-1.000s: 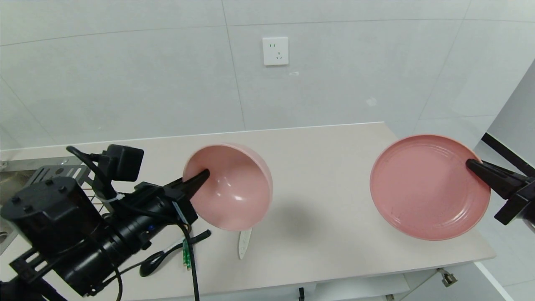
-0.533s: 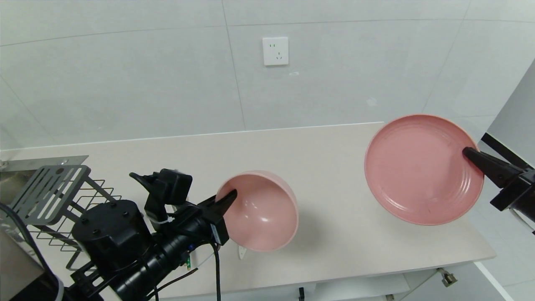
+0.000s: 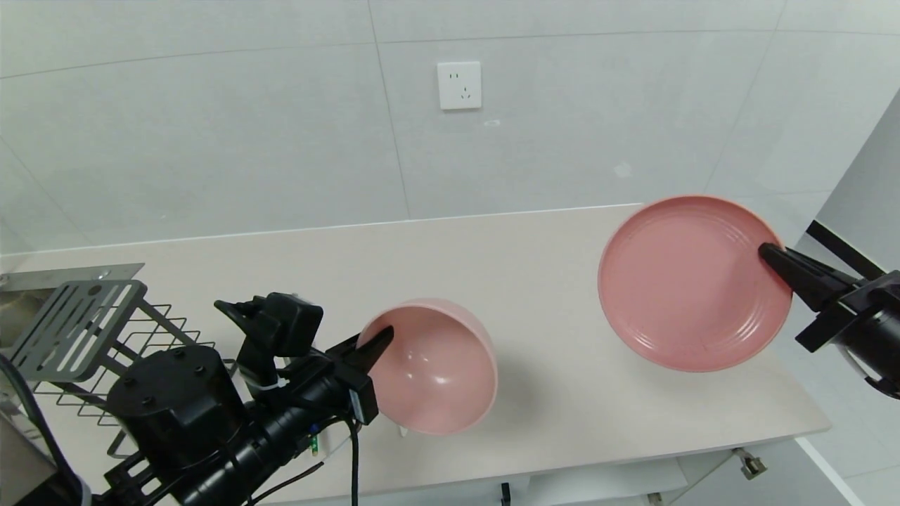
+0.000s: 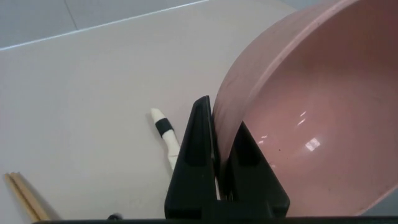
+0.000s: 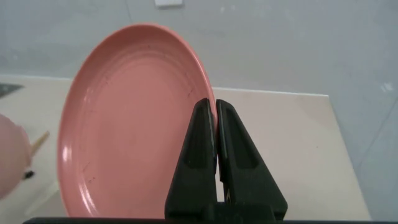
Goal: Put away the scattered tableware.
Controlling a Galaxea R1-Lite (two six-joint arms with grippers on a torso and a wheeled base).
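Left pincer [image 3: 378,337] clamps the deep pink bowl [image 3: 436,372] by its rim, right pincer [image 3: 770,255] the ribbed pink plate [image 3: 685,288]; such tilted thin-edge grips may slip.

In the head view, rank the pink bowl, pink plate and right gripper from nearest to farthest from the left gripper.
1. pink bowl: clamped at its rim by the left gripper.
2. pink plate: held up, far to the right.
3. right gripper: clamping the plate's farther rim.

No legible text, labels or numbers.
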